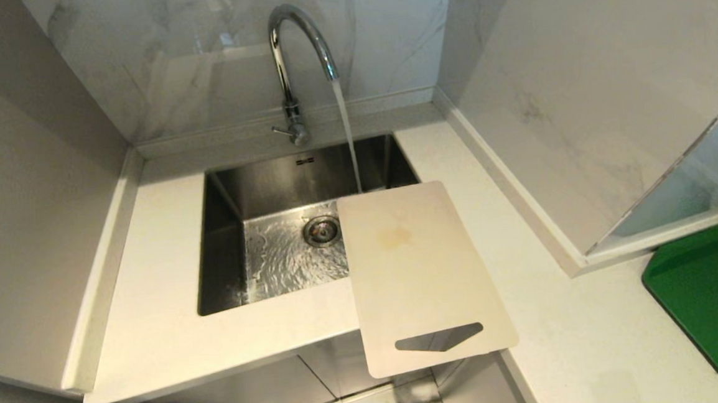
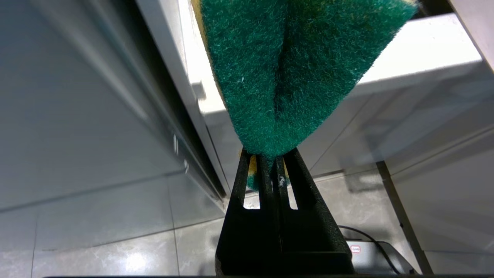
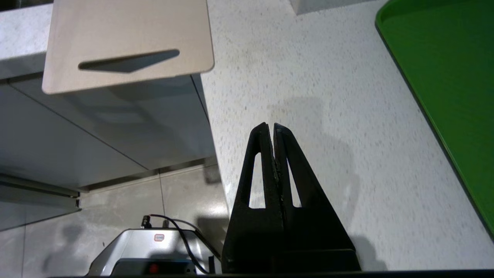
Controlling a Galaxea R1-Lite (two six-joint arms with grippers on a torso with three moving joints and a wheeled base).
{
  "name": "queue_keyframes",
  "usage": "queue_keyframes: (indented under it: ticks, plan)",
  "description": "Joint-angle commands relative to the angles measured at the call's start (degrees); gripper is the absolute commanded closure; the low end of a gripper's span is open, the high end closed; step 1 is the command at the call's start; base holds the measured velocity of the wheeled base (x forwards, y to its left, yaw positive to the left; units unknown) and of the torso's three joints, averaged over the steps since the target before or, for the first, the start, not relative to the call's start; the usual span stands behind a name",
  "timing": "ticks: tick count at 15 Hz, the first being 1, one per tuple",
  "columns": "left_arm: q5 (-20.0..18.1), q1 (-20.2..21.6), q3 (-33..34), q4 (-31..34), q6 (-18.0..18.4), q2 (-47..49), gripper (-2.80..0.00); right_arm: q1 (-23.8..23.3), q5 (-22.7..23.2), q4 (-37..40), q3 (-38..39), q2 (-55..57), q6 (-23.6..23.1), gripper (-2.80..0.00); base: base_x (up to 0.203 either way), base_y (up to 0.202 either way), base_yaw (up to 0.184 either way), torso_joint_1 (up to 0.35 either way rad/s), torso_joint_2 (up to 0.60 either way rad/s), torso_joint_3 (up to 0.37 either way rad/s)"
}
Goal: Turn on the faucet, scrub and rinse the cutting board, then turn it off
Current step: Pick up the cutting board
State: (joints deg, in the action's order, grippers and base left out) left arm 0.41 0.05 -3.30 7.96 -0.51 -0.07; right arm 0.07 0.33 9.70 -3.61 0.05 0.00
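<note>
- The faucet point(image 1: 291, 62) stands at the upper centre of the head view, behind the sink point(image 1: 224, 234), its arched spout curving to the right; the small side lever juts left near its base.
- A stream of water point(image 1: 347, 133) falls from the spout into the basin, passing just behind the far edge of the cutting board point(image 1: 419, 272); the wet sink floor ripples around the drain point(image 1: 321, 230).
- The cutting board lies flat at the centre-right of the head view, its far end covering the sink's right side and its near end, the one with the slot handle, sticking out past the counter point(image 1: 153, 301) edge over the floor. A faint yellowish stain marks its upper half.
- A green tray point(image 1: 714, 304) sits on the counter at the right edge of the head view, well apart from the board.
- Neither arm shows in the head view.
- In the left wrist view, the left gripper point(image 2: 270, 162) is clenched on a green scouring sponge point(image 2: 297, 69), which fans out above the fingertips; a yellow layer peeks out at the pinch. Behind it are cabinet fronts and tiled floor.
- In the right wrist view, the right gripper point(image 3: 270, 129) is clenched on nothing, its fingers pressed together above the speckled counter. The board's handle end appears at the upper left of that view, the green tray at the upper right.
</note>
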Motion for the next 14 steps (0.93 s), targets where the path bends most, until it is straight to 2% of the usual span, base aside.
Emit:
queue_keyframes:
  ticks: [1,2,5,8,10,12,14]
  plan:
    - [0.0,0.0,0.0,0.0,0.0,0.1,0.0,0.0,0.0,0.1,0.0,0.0,0.0,0.0,-0.129,0.0,-0.027,0.001,0.0,0.002]
    - [0.0,0.0,0.0,0.0,0.0,0.1,0.0,0.0,-0.2,0.0,0.0,0.0,-0.3,0.0,-0.153,0.0,0.055,-0.001,-0.01,0.001]
    - [0.0,0.0,0.0,0.0,0.0,0.1,0.0,0.0,-0.4,0.8,-0.5,0.7,-2.5,0.0,0.0,0.0,0.0,0.009,0.0,-0.002]
    - [0.0,0.0,0.0,0.0,0.0,0.1,0.0,0.0,-0.9,1.6,-5.1,4.5,-0.6,0.0,0.0,0.0,0.0,0.0,0.0,0.0]
    - [0.0,0.0,0.0,0.0,0.0,0.1,0.0,0.0,-0.3,2.0,-13.6,15.2,6.1,0.0,0.0,0.0,0.0,0.0,0.0,0.0]
    - [0.0,0.0,0.0,0.0,0.0,0.1,0.0,0.1,0.0,3.5,-25.8,32.8,16.6,0.0,0.0,0.0,0.0,0.0,0.0,0.0]
    - [0.0,0.0,0.0,0.0,0.0,0.1,0.0,1.1,1.2,9.2,-38.8,49.1,28.7,0.0,0.0,0.0,0.0,0.0,0.0,0.0]
